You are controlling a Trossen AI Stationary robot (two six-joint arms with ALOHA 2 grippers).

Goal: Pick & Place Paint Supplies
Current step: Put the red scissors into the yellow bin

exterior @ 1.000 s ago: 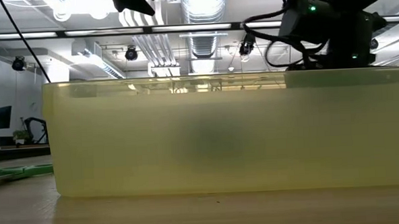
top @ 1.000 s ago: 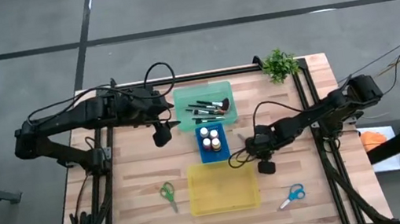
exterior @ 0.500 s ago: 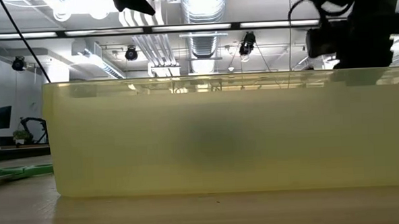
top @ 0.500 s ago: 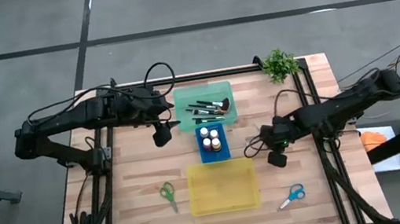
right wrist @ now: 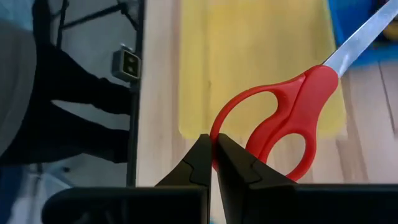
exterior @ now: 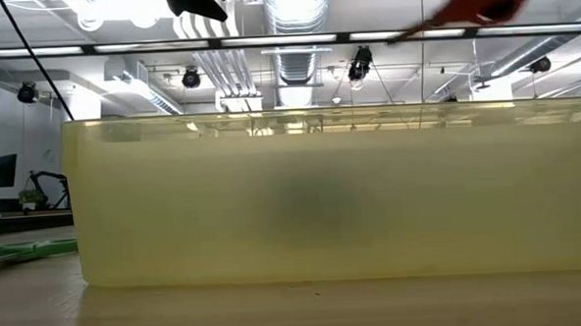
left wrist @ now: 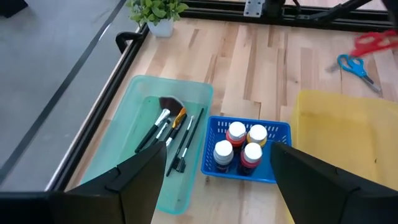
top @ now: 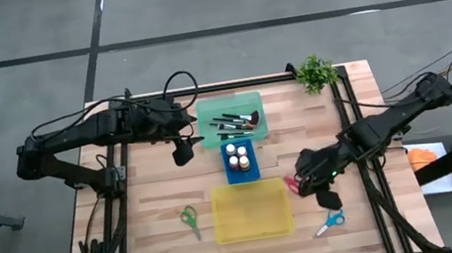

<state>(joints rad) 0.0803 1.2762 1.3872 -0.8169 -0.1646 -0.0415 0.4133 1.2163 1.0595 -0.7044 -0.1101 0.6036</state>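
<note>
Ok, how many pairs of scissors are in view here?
3: green scissors on the table left of the yellow tray, blue scissors on the table to its right, red scissors held in the right claw.

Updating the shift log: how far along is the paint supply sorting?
Done: brushes in the green tray, paint bottles in the blue tray. In hand: the right gripper holds red scissors beside the empty yellow tray. Left: green scissors and blue scissors on the table.
</note>
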